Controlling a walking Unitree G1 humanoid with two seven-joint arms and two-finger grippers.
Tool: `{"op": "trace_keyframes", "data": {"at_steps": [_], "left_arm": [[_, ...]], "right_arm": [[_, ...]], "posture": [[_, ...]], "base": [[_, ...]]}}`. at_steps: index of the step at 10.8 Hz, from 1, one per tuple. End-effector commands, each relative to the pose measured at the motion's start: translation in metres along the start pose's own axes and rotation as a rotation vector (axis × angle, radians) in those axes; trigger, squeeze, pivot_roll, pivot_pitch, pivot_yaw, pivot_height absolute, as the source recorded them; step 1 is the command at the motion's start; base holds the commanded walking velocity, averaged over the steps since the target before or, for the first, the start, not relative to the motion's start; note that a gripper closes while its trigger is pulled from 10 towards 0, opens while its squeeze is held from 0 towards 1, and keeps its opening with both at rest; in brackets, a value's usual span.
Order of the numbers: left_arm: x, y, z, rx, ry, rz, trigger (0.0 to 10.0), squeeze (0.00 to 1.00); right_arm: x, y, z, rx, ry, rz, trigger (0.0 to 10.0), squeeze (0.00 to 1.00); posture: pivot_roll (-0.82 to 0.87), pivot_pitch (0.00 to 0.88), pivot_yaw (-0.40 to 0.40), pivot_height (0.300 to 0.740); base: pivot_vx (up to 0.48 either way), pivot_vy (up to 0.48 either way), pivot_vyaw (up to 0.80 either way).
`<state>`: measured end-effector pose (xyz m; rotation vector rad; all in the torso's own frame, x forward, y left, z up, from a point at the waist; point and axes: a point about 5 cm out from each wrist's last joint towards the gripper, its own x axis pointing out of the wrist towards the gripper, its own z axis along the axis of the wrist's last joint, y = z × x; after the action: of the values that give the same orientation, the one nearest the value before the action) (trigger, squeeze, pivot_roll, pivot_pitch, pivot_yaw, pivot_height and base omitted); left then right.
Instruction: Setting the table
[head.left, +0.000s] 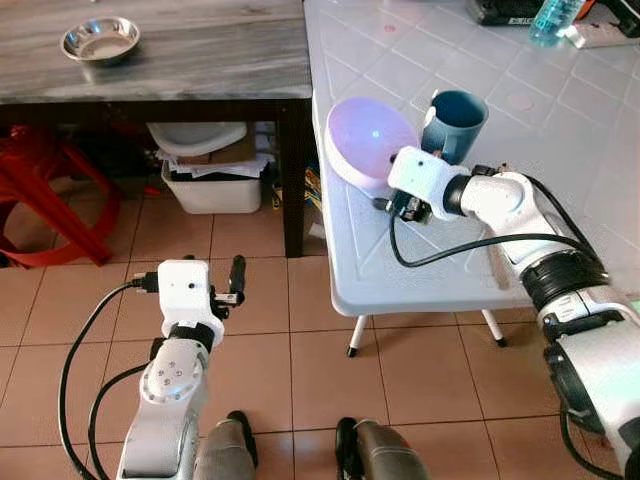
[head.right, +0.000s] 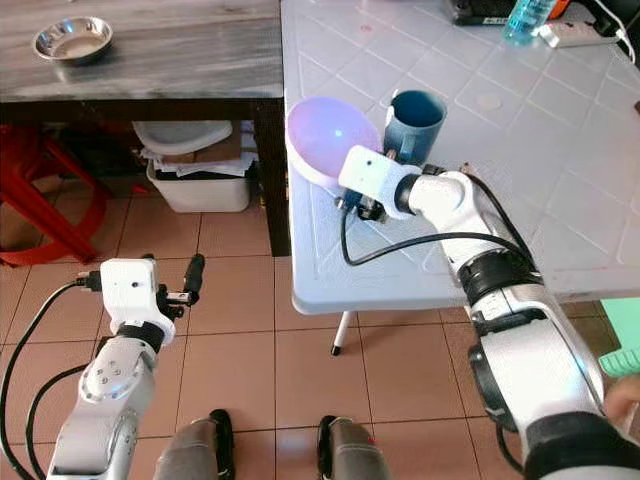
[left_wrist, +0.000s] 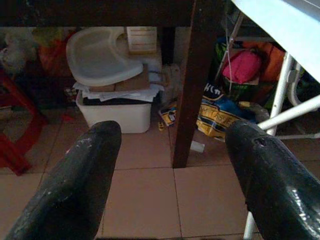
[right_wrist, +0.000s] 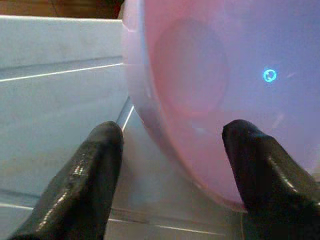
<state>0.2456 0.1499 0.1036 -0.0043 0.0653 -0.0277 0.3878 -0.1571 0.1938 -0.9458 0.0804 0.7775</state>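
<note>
Pink bowl (head.left: 368, 138) on white table (head.left: 520, 150)

Right gripper (head.left: 392, 207) at lilac bowl (head.left: 368, 140) — teal cup (head.left: 455, 123) beside.

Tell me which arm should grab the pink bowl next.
Right. The right gripper is already over the white table, its open fingers astride the rim of the pink bowl beside the teal mug. The left gripper is held at table height over the floor tiles, away from the table.
</note>
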Motion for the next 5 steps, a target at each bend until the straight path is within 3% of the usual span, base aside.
{"op": "trace_keyframes", "data": {"at_steps": [1,5], "left_arm": [[-0.0008,0.0009,-0.0020,0.005,0.017,0.000,10.0,0.00],[0.0000,0.0017,-0.0043,0.015,0.031,0.011,10.0,0.00]], "right_arm": [[-0.0017,-0.0035,-0.0018,-0.037,0.022,0.004,0.0,0.00],[-0.0012,-0.0038,-0.0033,-0.051,0.019,0.002,0.0,0.00]], "posture": [[-0.02,0.221,-0.033,0.740],[-0.01,0.216,-0.036,0.740]], "base": [[0.000,0.000,0.00],[0.000,0.000,0.00]]}}
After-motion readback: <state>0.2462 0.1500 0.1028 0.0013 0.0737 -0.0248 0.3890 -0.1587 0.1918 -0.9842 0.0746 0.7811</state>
